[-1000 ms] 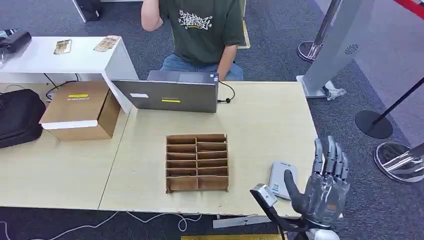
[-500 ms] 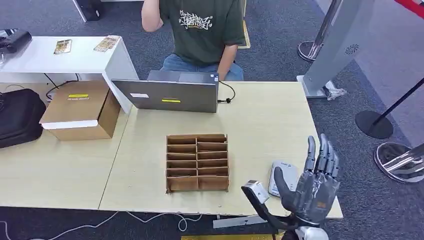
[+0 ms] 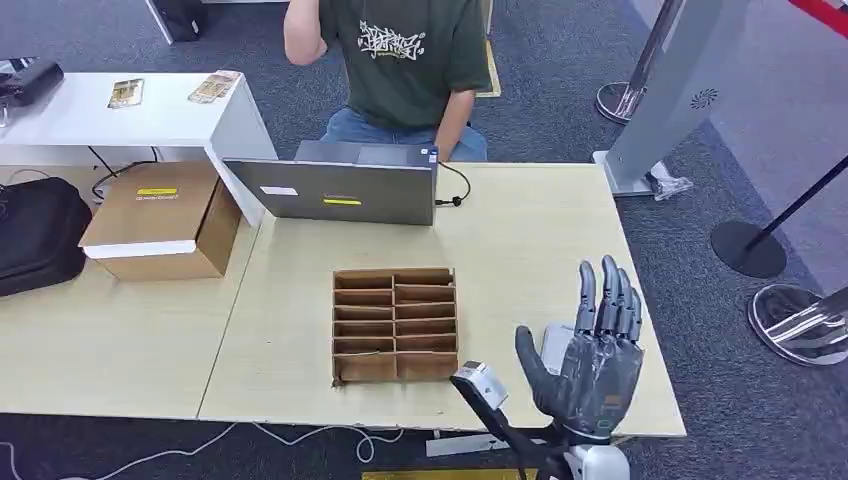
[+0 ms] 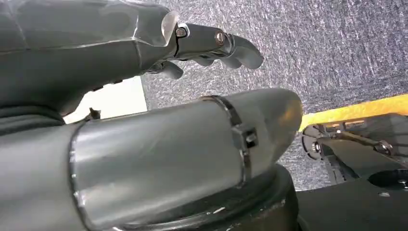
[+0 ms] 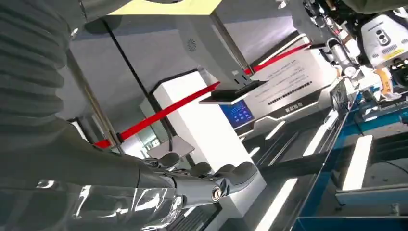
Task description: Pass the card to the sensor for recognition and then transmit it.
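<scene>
My right hand (image 3: 590, 355) is raised above the table's near right corner, palm turned away from me, fingers straight and apart, holding nothing. It covers most of the small grey-white sensor (image 3: 553, 343) lying flat on the table. In the right wrist view the same hand (image 5: 159, 192) has its fingers stretched out and holds nothing. A brown cardboard card rack (image 3: 394, 324) with two columns of slots stands left of that hand; what its slots hold I cannot tell. My left hand (image 4: 144, 43) hangs over grey carpet, fingers loosely extended, holding nothing.
A grey laptop (image 3: 335, 185) stands at the table's far side with a person in a green shirt (image 3: 405, 60) seated behind it. A cardboard box (image 3: 160, 220) and a black bag (image 3: 35, 235) sit to the left. Barrier posts (image 3: 745, 245) stand on the right.
My right hand has moved left, from beside the sensor to over it. Its fingers stay spread.
</scene>
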Motion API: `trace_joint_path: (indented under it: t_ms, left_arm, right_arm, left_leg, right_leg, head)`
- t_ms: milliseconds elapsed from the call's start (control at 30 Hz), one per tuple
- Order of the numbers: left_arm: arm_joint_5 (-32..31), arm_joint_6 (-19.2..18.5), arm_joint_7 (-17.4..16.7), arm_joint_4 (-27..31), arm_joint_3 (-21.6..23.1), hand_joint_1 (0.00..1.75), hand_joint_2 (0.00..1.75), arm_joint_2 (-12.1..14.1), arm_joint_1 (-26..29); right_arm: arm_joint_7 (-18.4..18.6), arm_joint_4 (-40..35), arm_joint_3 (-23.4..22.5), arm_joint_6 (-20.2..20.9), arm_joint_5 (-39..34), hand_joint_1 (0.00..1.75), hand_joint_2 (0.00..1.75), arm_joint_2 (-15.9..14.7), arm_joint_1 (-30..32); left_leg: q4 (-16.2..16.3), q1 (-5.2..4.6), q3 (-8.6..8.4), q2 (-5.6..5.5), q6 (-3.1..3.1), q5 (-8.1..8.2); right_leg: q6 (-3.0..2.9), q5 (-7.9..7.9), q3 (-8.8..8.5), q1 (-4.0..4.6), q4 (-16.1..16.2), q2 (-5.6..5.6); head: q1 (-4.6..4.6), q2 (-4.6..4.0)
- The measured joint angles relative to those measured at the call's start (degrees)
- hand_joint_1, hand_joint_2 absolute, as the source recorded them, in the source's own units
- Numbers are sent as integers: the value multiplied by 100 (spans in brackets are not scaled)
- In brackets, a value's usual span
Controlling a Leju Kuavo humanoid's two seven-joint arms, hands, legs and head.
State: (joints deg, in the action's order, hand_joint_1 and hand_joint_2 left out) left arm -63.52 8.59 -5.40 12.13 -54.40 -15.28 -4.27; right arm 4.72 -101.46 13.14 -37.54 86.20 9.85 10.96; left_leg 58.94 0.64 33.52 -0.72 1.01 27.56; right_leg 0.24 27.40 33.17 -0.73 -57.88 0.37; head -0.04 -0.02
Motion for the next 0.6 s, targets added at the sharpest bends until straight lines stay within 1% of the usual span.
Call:
trace_joint_path:
  t_ms: [33, 67, 133, 200, 233, 267, 300, 333, 433, 600]
  left_arm:
    - [-9, -17, 0, 0, 0, 0, 0, 0, -1]
    - [-9, -22, 0, 0, 0, 0, 0, 0, 0]
    - [-7, -42, 0, 0, 0, 0, 0, 2, 0]
    - [-4, -77, -2, 0, 0, 0, 0, 7, -1]
    - [-4, -85, -2, 0, 0, 0, 0, 9, -1]
    - [-4, -90, -2, 0, 0, 0, 0, 11, -3]
    - [-4, -90, -2, 0, 0, 0, 0, 11, -6]
    - [-4, -94, -4, 0, 0, 0, 0, 13, -5]
    - [-9, -111, -4, 0, 0, 0, 0, 26, -2]
    - [-26, -133, -4, 0, -2, 0, 0, 33, -5]
  right_arm:
    - [21, -2, -26, 195, 0, 0, 175, -82, 1]
    - [118, -4, -46, 338, 0, 0, 175, -154, 0]
    - [937, -72, 88, 1021, 0, 0, 175, -521, -79]
    - [2075, -125, 419, 1568, 0, 0, 175, -917, -278]
    - [2819, -162, 789, 1854, 0, 0, 175, -1172, -398]
    - [3157, -195, 1083, 2017, 2, 0, 175, -1338, -485]
    - [3305, -236, 1324, 2184, 2, 0, 175, -1458, -519]
    - [3373, -273, 1522, 2345, 2, 0, 175, -1548, -541]
    - [3342, -400, 1906, 2591, 2, 0, 175, -1722, -598]
    - [3056, -549, 2092, 2696, 2, 0, 175, -1823, -595]
  left_leg:
    - [0, 0, 0, 0, 0, 0]
    - [0, -1, 2, 0, 0, 0]
    - [0, -2, 7, 1, -1, 0]
    - [1, -2, 9, 2, -1, 1]
    - [2, -3, 4, 5, -1, 1]
    - [3, -2, 0, 5, -1, 1]
    - [4, -2, 0, 0, -1, 0]
    - [5, -1, 2, -5, -1, 0]
    - [4, 3, 1, -4, -1, 0]
    - [2, 4, 2, -3, 0, 0]
  right_leg:
    - [0, 0, 0, -1, 0, 0]
    - [0, 0, 0, -1, 0, 0]
    - [2, -1, -1, -2, 1, 0]
    - [3, -3, 0, -2, 1, 1]
    - [3, -3, 1, -2, 2, 5]
    - [3, -3, 1, -2, 2, 5]
    - [3, -3, -1, -2, 2, 0]
    - [3, -3, -1, -2, 2, -3]
    - [1, -2, 0, -1, 1, -2]
    - [-1, 0, 1, 1, 0, -2]
  head:
    - [0, 2]
    - [2, 0]
    - [2, 2]
    - [4, 0]
    - [0, 2]
    - [2, 0]
    - [0, 0]
    - [2, 2]
    - [0, 2]
    - [0, 0]
